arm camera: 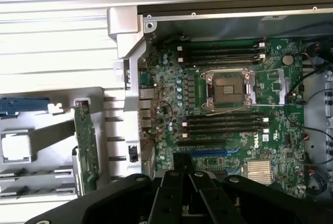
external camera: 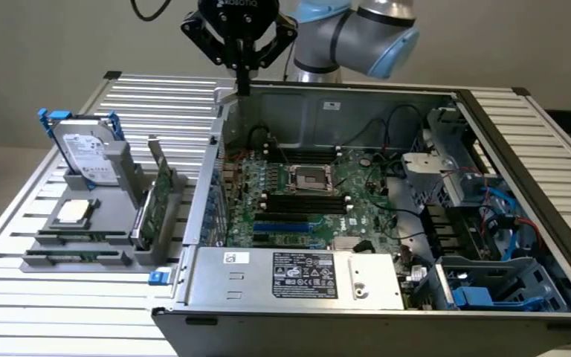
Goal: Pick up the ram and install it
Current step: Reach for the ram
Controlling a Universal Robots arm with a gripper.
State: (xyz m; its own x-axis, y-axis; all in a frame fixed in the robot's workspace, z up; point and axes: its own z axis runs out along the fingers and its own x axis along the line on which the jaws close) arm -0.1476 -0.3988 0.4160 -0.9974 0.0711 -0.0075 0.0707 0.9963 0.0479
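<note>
Two ram sticks [external camera: 75, 237] lie flat in the grey holder [external camera: 102, 260] on the slatted table, at the exterior view's left; they are long, thin green strips. In the wrist view both ram sticks show at the lower left. My gripper [external camera: 241, 88] hangs high over the back left corner of the open computer case [external camera: 265, 286], well apart from the ram. Its black fingers [arm camera: 174, 174] are pressed together with nothing between them. The motherboard's black ram slots [external camera: 305, 201] [arm camera: 223, 125] lie beside the CPU socket [external camera: 311, 177].
The holder also carries a silver hard drive with blue rails [external camera: 87, 152], a tall green expansion card [external camera: 157, 197] [arm camera: 86, 146] and a square processor [external camera: 75, 212]. Cables and drive cages [external camera: 464, 193] fill the case's right side. The case walls stand higher than the motherboard.
</note>
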